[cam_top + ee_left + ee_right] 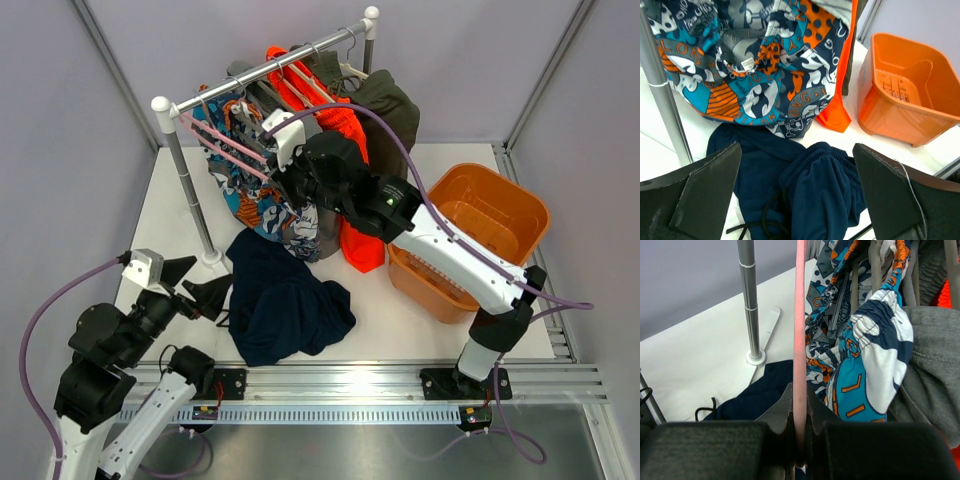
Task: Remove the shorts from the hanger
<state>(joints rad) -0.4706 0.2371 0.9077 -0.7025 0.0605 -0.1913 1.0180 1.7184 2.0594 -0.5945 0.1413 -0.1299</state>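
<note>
The dark navy shorts (285, 300) lie crumpled on the white table, off the hanger, their black drawstring loose at the left. In the left wrist view the shorts (812, 192) are just below and between my fingers. My left gripper (205, 283) is open and empty at the shorts' left edge, and it is also open in its own view (797, 200). The pale pink hanger (222, 142) hangs bare on the rail. My right gripper (264, 160) is shut on one slim arm of the hanger (800, 330), which is pinched between its jaws (800, 440).
A clothes rail (265, 62) on a metal pole (190, 190) carries patterned blue-white-orange shorts (250, 190), an orange garment (350, 190) and a dark olive garment (385, 110). An orange basket (470, 235) stands at the right. The pole's base (756, 358) is near the shorts.
</note>
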